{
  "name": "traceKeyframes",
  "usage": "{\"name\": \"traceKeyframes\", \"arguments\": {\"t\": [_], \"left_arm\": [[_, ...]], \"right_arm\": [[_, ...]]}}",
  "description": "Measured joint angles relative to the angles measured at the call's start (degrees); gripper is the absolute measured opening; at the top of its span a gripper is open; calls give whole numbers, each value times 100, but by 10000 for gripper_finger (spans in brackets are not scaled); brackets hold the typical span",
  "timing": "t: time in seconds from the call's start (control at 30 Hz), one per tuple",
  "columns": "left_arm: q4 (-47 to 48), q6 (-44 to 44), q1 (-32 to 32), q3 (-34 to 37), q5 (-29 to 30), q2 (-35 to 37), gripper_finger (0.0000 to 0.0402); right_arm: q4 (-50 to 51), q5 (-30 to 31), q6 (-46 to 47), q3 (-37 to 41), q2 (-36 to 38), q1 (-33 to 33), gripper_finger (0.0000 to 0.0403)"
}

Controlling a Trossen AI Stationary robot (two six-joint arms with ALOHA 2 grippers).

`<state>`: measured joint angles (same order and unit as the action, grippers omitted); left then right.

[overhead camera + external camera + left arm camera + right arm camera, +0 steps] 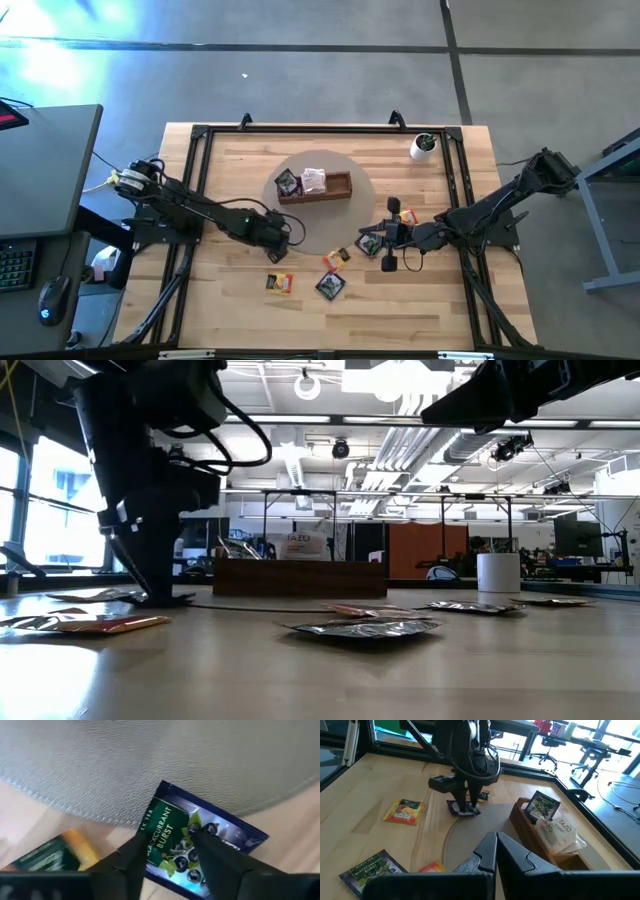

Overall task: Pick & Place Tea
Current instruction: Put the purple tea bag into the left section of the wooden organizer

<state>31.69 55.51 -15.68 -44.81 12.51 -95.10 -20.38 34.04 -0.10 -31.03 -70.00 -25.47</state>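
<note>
Left wrist view: left gripper straddles blackcurrant sachet, fingers apart.

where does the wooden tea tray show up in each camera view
High view: the wooden tray sits center, on the grey round mat.
Low view: middle distance, left of center.
Left wrist view: not in it.
Right wrist view: right side, sachets standing inside.
Shared landmark: the white cup, seen right of the tray in the low view.

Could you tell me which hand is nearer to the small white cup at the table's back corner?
Right. The right hand sits in front of the white cup on the same side of the table; the left hand is farther off, beyond the wooden tray.
</note>
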Motion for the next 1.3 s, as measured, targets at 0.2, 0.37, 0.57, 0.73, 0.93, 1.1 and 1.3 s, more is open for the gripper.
{"name": "traceKeyframes", "arguments": {"t": [0.2, 0.37, 0.57, 0.73, 0.93, 1.1, 1.3], "left_arm": [[-319, -193, 70, 8, -180, -16, 56], [-350, -230, 76, 26, -253, 67, 9], [-342, -184, 72, -104, -246, 49, 9], [576, -283, 63, -902, 106, 47, 3], [1773, -363, 63, -2010, 1533, 77, 0], [1838, -719, 189, -2432, 3062, 95, 0], [1446, -923, 901, -2385, 3330, -116, 0]], "right_arm": [[-2, 0, 4, 0, 0, 0, 2], [-6, 0, 7, 0, 0, 0, 8], [-25, 0, 7, 0, 0, 0, 3], [-44, 0, -4, 0, 0, -2, 7], [-44, 0, -17, 0, 0, -2, 3], [-44, 0, -26, 0, 0, -2, 6], [-44, 0, -35, 0, 0, -2, 4]]}}
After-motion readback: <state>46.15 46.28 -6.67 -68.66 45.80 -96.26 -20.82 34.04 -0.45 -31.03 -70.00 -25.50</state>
